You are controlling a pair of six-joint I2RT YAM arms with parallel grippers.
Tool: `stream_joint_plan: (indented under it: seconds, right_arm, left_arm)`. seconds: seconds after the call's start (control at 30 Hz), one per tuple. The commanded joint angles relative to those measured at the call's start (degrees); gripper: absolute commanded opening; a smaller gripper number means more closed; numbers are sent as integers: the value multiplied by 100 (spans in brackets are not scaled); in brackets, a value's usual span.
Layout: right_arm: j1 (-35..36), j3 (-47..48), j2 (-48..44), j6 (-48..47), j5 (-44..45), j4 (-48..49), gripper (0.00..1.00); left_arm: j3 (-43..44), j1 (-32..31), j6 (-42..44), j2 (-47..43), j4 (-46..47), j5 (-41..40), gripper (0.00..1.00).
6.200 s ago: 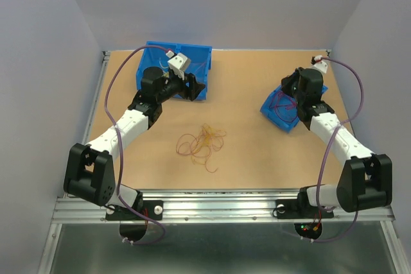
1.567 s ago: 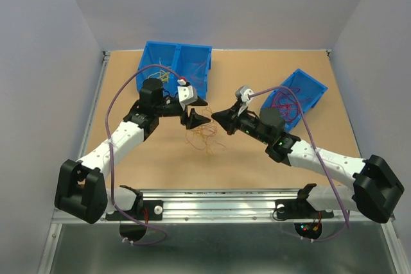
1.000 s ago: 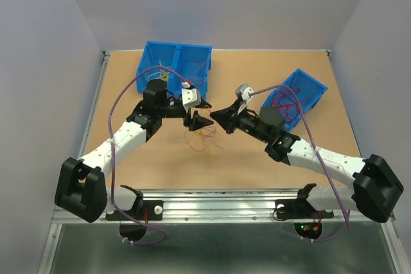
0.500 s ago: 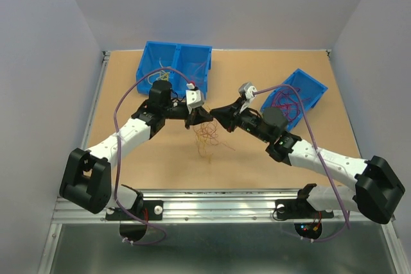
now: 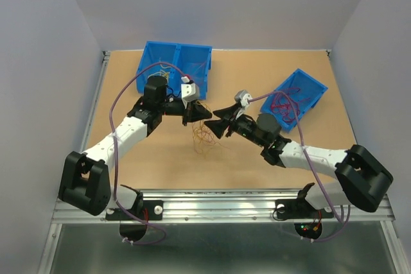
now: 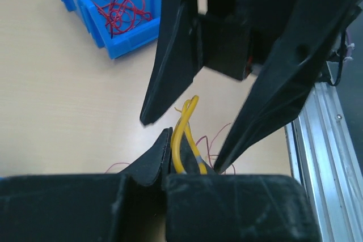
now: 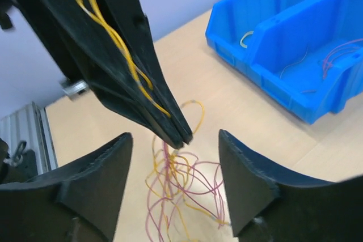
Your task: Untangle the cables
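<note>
Pinching a looped yellow cable (image 6: 182, 131) between its pressed-together fingers, the left pincer (image 5: 204, 113) sits over the middle of the worktop (image 5: 257, 72). From its tip the rest of the cables (image 5: 205, 138) trail downward in a loose snarl. The strands are hair-thin and curl in open loops, yellow and orange ones mixed with magenta-pink ones, crossing each other many times. In the right wrist view they cast faint shadows on the surface beneath; the snarl hangs at least partly above the board. The right pincer (image 5: 219, 123) faces the left one tip to tip with its fingers spread wide, one on either side of the left pincer's point, holding nothing. Beyond the left arm a double blue bin (image 5: 192, 52) stands near the far edge, with some looped yellow cables in one compartment and a few thin pinkish strands in the other. To the right a single blue bin (image 5: 313, 79) lies at an angle, holding a bundle of red cables (image 5: 282, 104). The worktop is a plain tan board, bordered by a metal rail (image 5: 225, 205) at the near edge, and pale lavender-grey walls (image 5: 225, 4) close it in on three sides.
</note>
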Motion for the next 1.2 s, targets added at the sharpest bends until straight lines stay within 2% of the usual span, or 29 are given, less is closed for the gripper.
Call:
stream_joint_plan:
  seconds: [0.0,0.03,0.1,0.13,0.23,0.3,0.33,0.47,0.5,0.57,0.63,0.67,0.8,0.87,0.9,1.0,1.17]
  right_arm:
    - [63,150,525,-97,-417,930,62]
    - [72,203,769,-88,-435,948,54]
    - [72,326,964,-62,-470,966,46]
    - [72,344,1096,-53,-487,1001,34]
    - [81,239,1176,61,-426,1185,16]
    - [98,125,1150,96,-382,1308,10]
    - [89,-15,1124,105,-312,1387,0]
    - [98,-323,1071,167,-180,1467,1]
    - [98,-376,1105,167,-128,1476,1]
    - [107,-543,1158,184,-48,1511,1]
    - [107,-683,1281,237,66,1590,1]
    - [98,-684,1325,246,75,1625,1]
    - [98,-921,1589,342,31,1889,1]
    - [98,-965,1747,369,49,2038,1]
    - [107,-983,1782,377,40,2065,0]
    - [107,-1053,1923,395,22,2205,0]
    - [107,-1159,1993,439,-30,2346,0]
  left_arm:
    - [266,21,-277,-364,93,406,0]
    - [257,21,-294,-382,93,415,0]
    - [274,39,-330,-391,93,424,0]
    - [283,56,-347,-400,93,415,0]
    - [283,83,-469,-461,154,73,0]
    - [257,144,-619,-523,339,-278,0]
    - [248,214,-759,-540,400,-401,0]
    - [458,381,-1137,-681,462,-1261,0]
    - [711,469,-1225,-733,349,-1916,0]
    - [1134,592,-1323,-699,129,-2457,0]
    - [2036,882,-1507,-637,-64,-2817,0]
    - [2041,961,-1534,-585,-152,-2941,0]
    - [3662,1172,-1358,-304,-679,-3959,0]
    - [4069,1234,-1218,-251,-715,-4347,0]
    - [4428,1243,-1148,-189,-715,-4836,0]
    - [5131,1304,-884,3,-715,-5646,0]
    - [6197,1515,-629,574,-995,-5887,0]
